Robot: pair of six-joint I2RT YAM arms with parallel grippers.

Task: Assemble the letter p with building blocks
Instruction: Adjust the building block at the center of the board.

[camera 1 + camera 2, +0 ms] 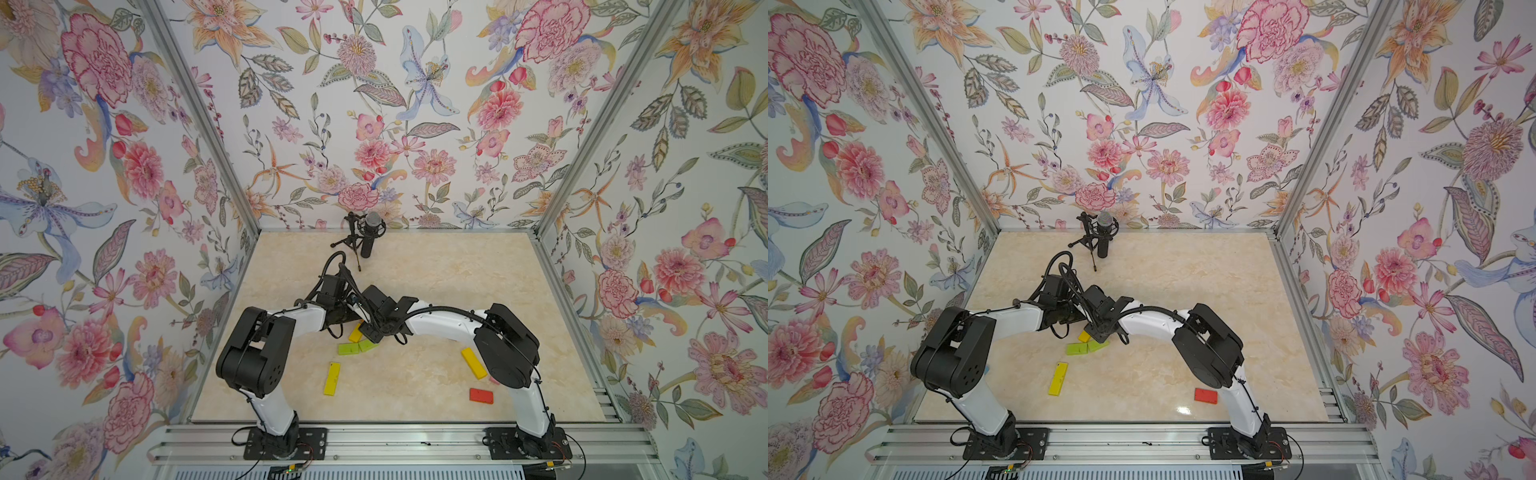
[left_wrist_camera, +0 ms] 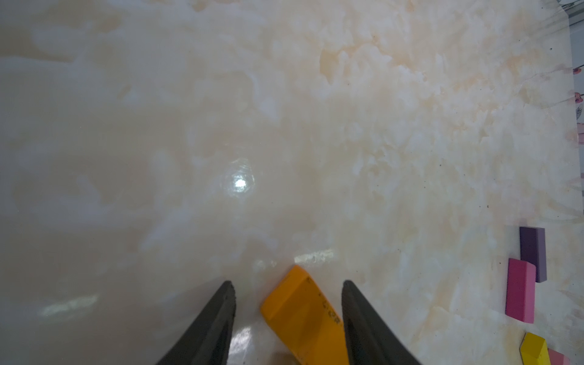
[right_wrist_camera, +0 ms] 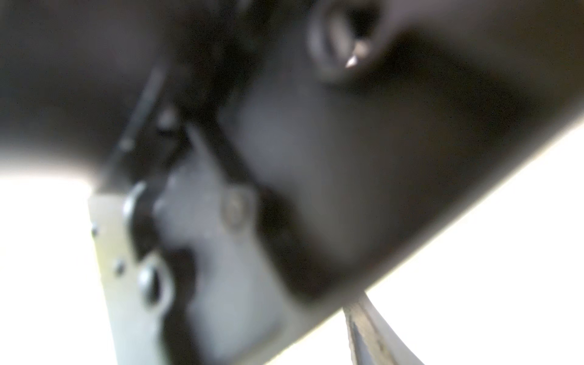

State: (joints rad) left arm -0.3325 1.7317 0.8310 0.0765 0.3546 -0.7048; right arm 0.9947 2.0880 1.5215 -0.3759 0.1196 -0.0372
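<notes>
In the left wrist view my left gripper (image 2: 287,282) stands open astride an orange block (image 2: 303,316) lying aslant on the table. The block is close to one finger (image 2: 363,322), with a gap at the other. Purple (image 2: 534,252), magenta (image 2: 520,290), yellow (image 2: 534,349) and pink (image 2: 557,358) blocks lie off to one side. The right wrist view is blurred and mostly filled by dark arm parts, with only one finger (image 3: 373,335) showing. In both top views the two wrists (image 1: 365,311) (image 1: 1092,311) overlap and hide both grippers' fingers.
Two lime green blocks (image 1: 348,349) (image 1: 368,345) lie just in front of the wrists, with a yellow-orange block (image 1: 355,332) half under them. A long yellow block (image 1: 332,378), a second yellow one (image 1: 473,363) and a red block (image 1: 481,395) lie nearer the front. A microphone on a stand (image 1: 370,237) stands at the back.
</notes>
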